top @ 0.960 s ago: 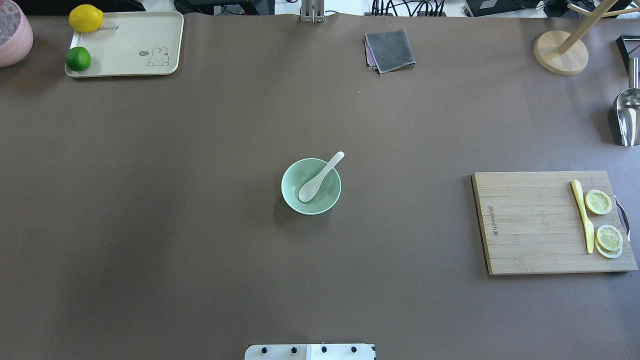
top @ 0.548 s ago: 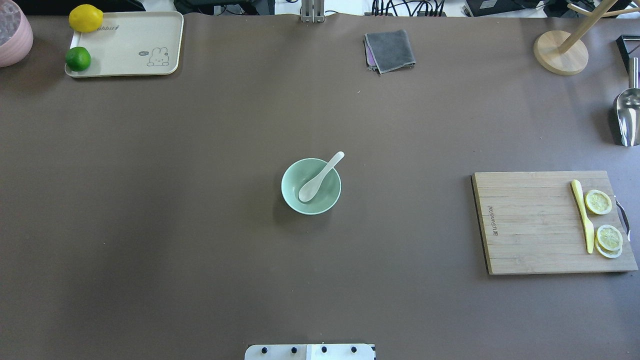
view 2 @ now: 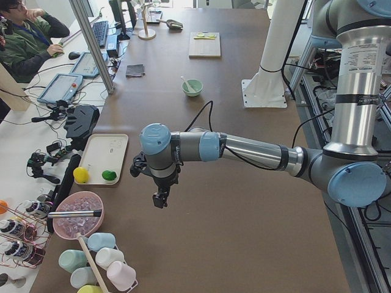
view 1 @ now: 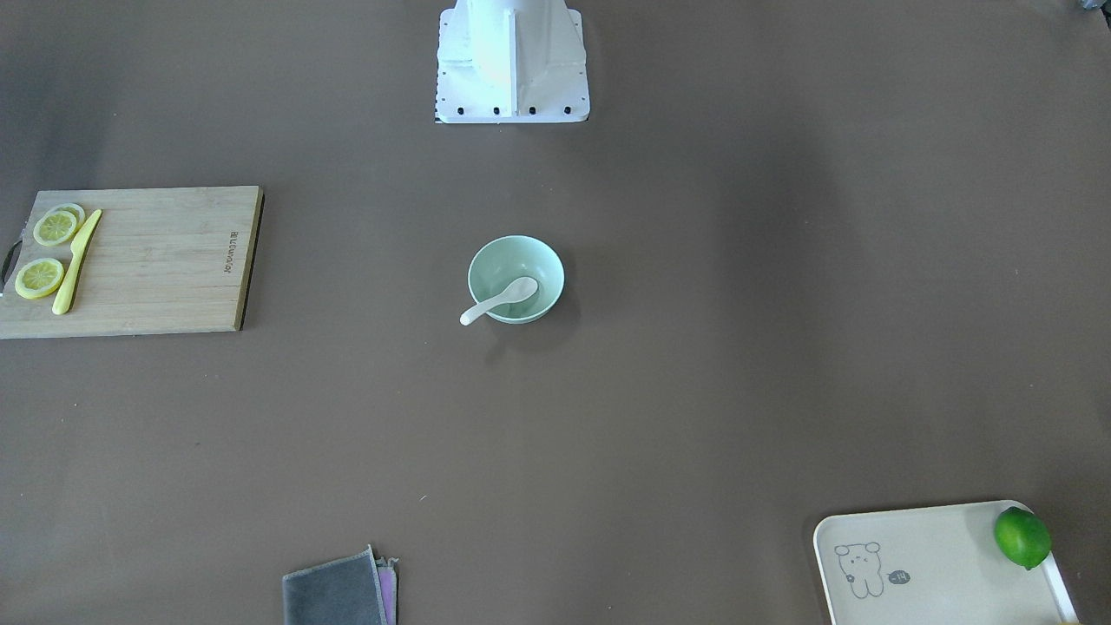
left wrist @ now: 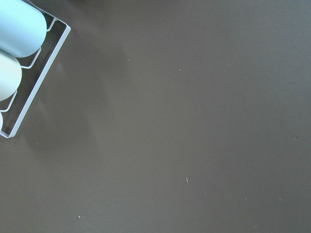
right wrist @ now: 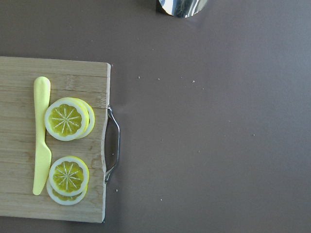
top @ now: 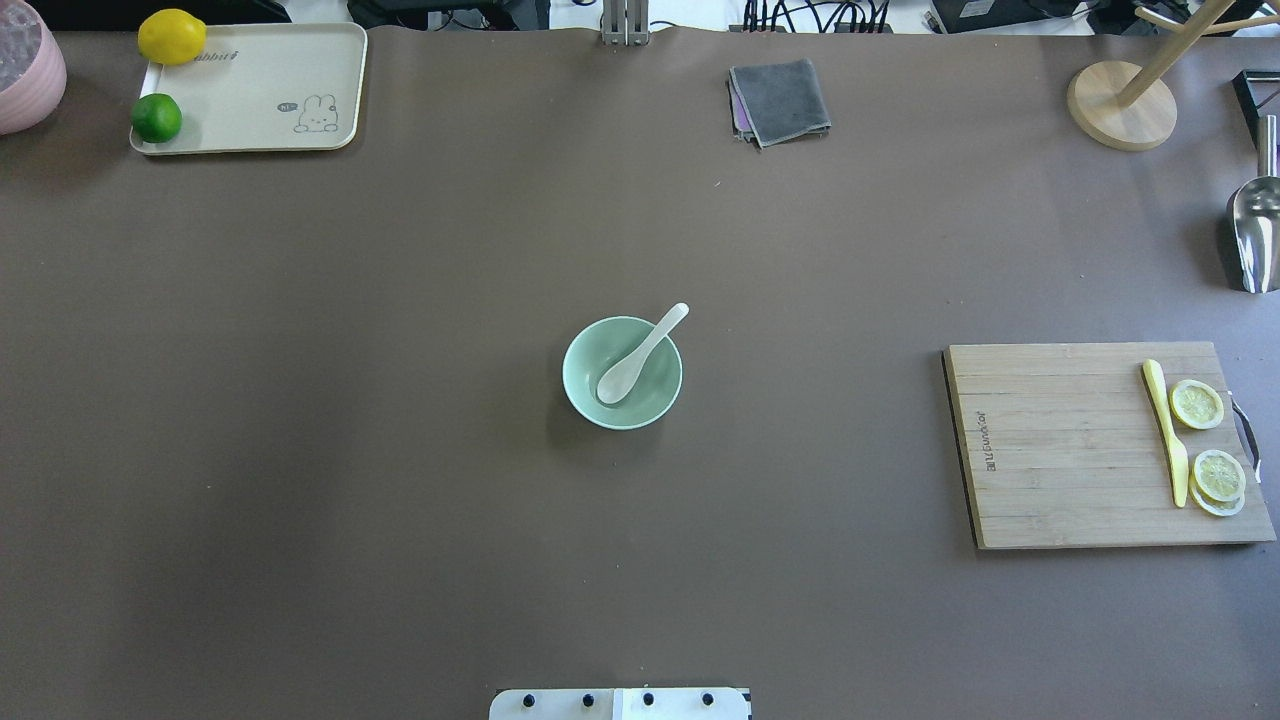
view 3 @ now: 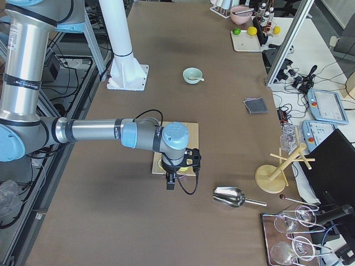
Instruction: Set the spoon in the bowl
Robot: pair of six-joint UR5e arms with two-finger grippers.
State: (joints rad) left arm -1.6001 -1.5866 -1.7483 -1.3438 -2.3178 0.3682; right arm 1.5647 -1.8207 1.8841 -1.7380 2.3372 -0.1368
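The pale mint-green bowl (top: 650, 405) stands at the table's middle, and it also shows in the front view (view 1: 516, 256). The white spoon (top: 640, 355) lies in it, scoop down inside and handle leaning over the far-right rim; in the front view the spoon (view 1: 499, 301) pokes out towards the camera. My left gripper (view 2: 160, 198) hangs over the table's left end, far from the bowl. My right gripper (view 3: 171, 183) hangs by the cutting board's outer edge. Both show only in the side views, so I cannot tell whether they are open or shut.
A wooden cutting board (top: 1060, 450) with a yellow knife (top: 1165, 430) and lemon slices lies at the right. A cream tray (top: 270, 85) with a lemon and a lime is far left. A grey cloth (top: 780, 100), a metal scoop (top: 1255, 230) and a cup rack (left wrist: 29, 92) are around.
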